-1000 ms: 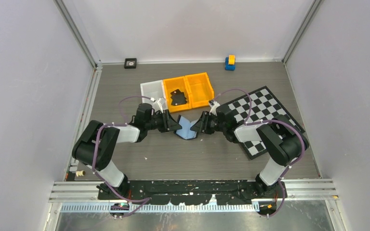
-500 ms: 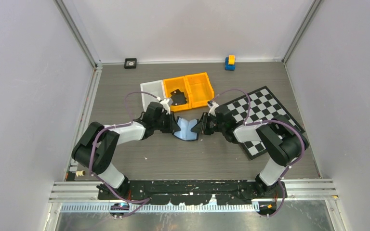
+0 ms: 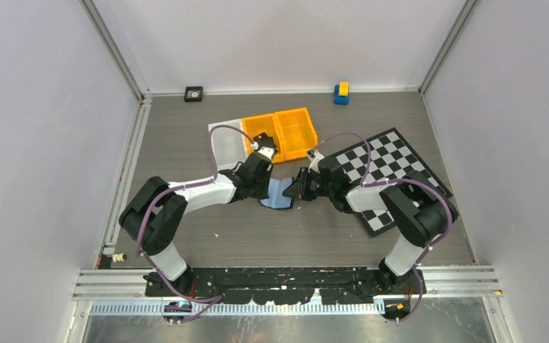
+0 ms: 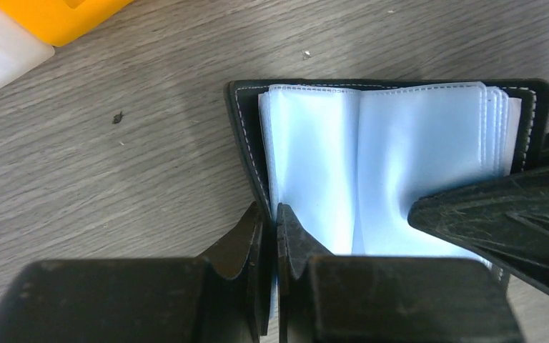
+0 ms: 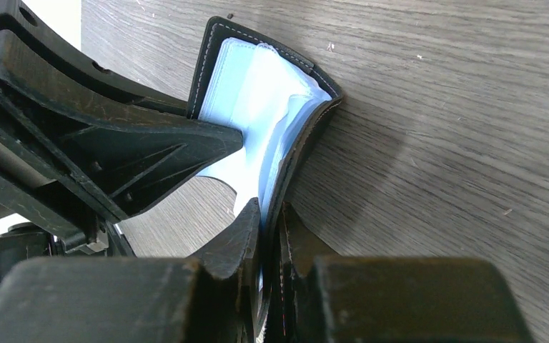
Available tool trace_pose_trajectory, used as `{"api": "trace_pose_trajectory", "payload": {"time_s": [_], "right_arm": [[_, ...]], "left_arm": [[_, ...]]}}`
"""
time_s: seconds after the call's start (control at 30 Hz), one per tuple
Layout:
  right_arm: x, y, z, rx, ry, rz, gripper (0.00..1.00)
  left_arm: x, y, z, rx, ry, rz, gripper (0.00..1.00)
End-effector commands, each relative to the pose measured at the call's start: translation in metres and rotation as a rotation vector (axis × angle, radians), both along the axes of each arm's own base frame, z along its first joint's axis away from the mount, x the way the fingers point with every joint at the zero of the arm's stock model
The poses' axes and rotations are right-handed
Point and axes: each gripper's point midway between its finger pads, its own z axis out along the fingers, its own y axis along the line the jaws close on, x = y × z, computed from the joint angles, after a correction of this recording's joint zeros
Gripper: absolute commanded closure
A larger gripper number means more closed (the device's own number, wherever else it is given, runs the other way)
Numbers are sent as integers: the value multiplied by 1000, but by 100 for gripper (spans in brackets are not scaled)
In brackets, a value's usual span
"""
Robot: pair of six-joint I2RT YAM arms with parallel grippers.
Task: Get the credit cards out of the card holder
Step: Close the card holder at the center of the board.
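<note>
The card holder (image 3: 277, 194) lies open near the middle of the grey wood-grain worktop (image 3: 186, 136), just on the near side of the glossy orange plastic bins (image 3: 297, 132). Its cover is black and leathery with pale stitching along the rim, and inside is a fanned stack of thin, smooth, pale blue sleeves. The left end effector (image 4: 270, 214) is pressed nearly together, pinching the cover's left edge. The right end effector (image 5: 270, 211) pinches the opposite edge, where the cover bows upward. A stiff black-and-white chequered board (image 3: 393, 164) lies toward the worktop's right edge.
</note>
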Motion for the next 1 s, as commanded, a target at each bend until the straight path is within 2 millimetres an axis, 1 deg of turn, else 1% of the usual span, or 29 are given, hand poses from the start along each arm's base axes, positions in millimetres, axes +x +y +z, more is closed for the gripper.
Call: {"api": "trace_pose_trajectory", "payload": {"time_s": [0.0, 0.07, 0.13, 0.17, 0.27, 0.37, 0.47, 0.53, 0.6, 0.63, 0.67, 0.7, 0.8, 0.87, 0.9, 0.97], "right_arm": [[6, 10, 24, 34, -72, 23, 86], [7, 9, 23, 29, -70, 15, 85], [8, 8, 22, 20, -71, 5, 80], [9, 8, 23, 18, -71, 4, 78], [8, 7, 28, 17, -77, 4, 74], [6, -1, 33, -24, -88, -2, 73], [2, -17, 34, -126, -89, -13, 73], [-3, -36, 32, -232, -77, -40, 73], [-6, -58, 34, -337, -70, -83, 73], [-6, -69, 35, -385, -68, -112, 74], [-2, -77, 41, -416, -82, -156, 75], [1, -85, 42, -449, -81, -188, 75], [7, -101, 47, -565, -79, -255, 77], [8, -106, 48, -640, -76, -271, 77], [8, -105, 47, -666, -74, -268, 77], [9, -102, 45, -725, -72, -259, 77]], "left_arm": [[0, 20, -12, 153, -5, 28, 95], [-3, 15, -8, 113, -11, 10, 95], [-7, 3, 0, 36, -25, -34, 92], [-10, -3, 5, -7, -29, -57, 89], [-18, -15, 18, -103, -39, -105, 81], [-20, -17, 22, -128, -40, -115, 76], [-21, -18, 21, -139, -29, -122, 69], [-21, -19, 22, -171, -21, -132, 61], [-20, -20, 28, -232, -27, -136, 54], [-19, -19, 33, -264, -36, -134, 50], [-21, -16, 36, -294, -42, -133, 47], [-21, -14, 42, -324, -54, -125, 45], [-21, -1, 58, -373, -104, -98, 36], [-20, 8, 61, -381, -121, -73, 32], [-20, 11, 65, -390, -134, -62, 32], [-19, 18, 68, -403, -145, -41, 31]]}}
